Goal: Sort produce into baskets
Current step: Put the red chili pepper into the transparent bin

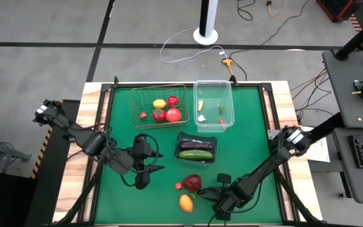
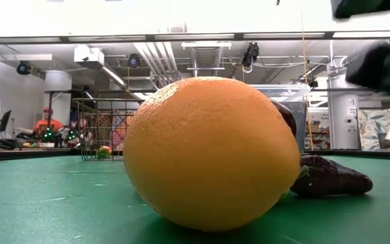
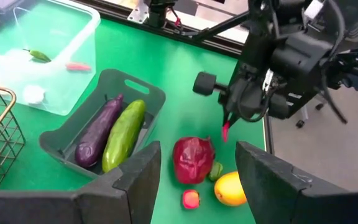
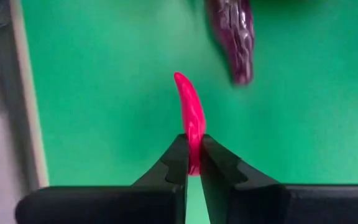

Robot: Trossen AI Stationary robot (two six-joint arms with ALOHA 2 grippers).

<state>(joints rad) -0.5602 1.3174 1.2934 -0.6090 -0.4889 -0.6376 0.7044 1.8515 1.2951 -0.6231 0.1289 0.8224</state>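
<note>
— Holding a small red chili (image 4: 190,115) by its stem end, the right gripper (image 4: 192,163) has its two dark fingers closed tight on it, near the table's front edge.

— Where does that leave the remaining produce?

— A dark-red round fruit (image 1: 192,182), an orange oval fruit (image 1: 186,202) and a small red piece (image 1: 178,186) lie loose on the green mat just beside that gripper. The gold wire basket (image 1: 137,113) holds round fruit; the dark shallow tray (image 1: 183,140) holds a purple eggplant (image 3: 98,130) and green cucumber (image 3: 123,134).

— Current step?

— Pickup done, in my judgement. Next comes a lift and carry to the clear plastic tub (image 1: 229,101), where other chilies lie.

— The other arm?

— The left gripper (image 3: 196,173) hovers left of the tray, fingers partly apart, holding nothing.
</note>
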